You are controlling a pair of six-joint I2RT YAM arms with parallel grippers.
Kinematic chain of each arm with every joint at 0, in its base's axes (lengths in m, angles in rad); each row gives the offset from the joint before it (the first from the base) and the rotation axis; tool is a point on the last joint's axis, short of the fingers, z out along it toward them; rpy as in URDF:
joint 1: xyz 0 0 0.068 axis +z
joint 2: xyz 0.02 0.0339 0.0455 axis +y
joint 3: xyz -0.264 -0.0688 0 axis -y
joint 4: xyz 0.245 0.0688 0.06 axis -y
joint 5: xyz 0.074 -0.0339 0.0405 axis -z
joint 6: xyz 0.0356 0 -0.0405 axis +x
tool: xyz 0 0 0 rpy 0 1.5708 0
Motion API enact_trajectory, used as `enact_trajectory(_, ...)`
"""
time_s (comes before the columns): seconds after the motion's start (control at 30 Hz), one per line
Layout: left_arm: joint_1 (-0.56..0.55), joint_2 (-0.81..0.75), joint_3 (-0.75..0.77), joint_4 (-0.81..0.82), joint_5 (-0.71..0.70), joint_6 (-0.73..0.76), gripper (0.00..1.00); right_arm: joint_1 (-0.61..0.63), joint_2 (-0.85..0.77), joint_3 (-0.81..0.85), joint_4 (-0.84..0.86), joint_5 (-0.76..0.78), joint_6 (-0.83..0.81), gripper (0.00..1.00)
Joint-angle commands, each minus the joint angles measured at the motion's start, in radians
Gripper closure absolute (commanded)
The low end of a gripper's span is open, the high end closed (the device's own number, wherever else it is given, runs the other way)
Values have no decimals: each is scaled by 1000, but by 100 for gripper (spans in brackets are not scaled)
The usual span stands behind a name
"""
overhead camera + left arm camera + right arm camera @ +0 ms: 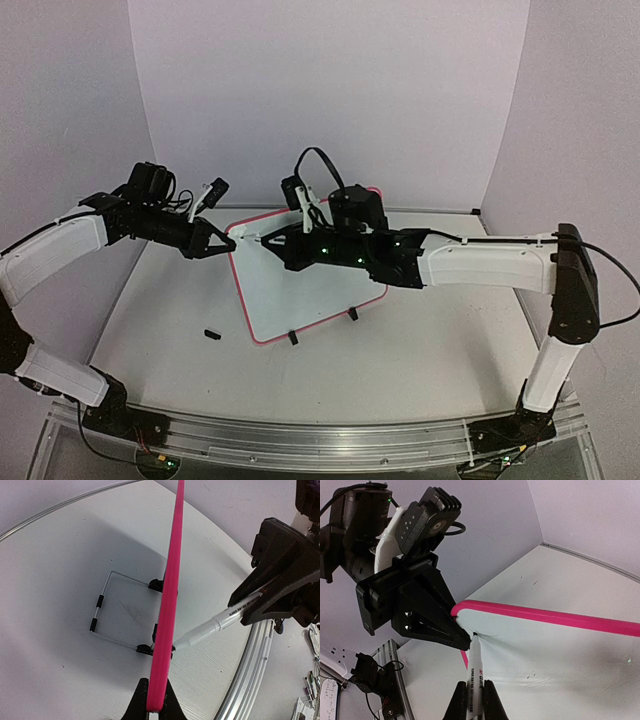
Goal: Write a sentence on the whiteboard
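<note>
The whiteboard (305, 285), white with a pink-red frame, stands tilted on two black clip feet mid-table. My left gripper (228, 243) is shut on its upper left corner; in the left wrist view the frame edge (167, 605) runs between my fingers (155, 707). My right gripper (275, 243) is shut on a white marker (476, 672), whose black tip touches the board surface (555, 655) near that corner, beside the left gripper (422, 615). The marker also shows in the left wrist view (215, 626). A short dark stroke sits at the tip.
A small black marker cap (212, 334) lies on the table left of the board. A wire stand (107, 607) props the board from behind. Grey walls close the back and sides. A metal rail (300, 445) runs along the near edge.
</note>
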Motion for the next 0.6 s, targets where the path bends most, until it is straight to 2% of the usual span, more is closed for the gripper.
enact_trajectory(0.0, 1, -6, -8, 14, -11, 29, 100, -14, -77, -47, 34, 142, -2, 100)
enact_trajectory(0.33, 1, -8, -8, 15, -13, 30, 100, -14, -76, -52, 53, 94, -2, 100)
enact_trajectory(0.57, 1, -10, -8, 14, -13, 30, 100, -14, -82, -56, 100, -108, -29, 100)
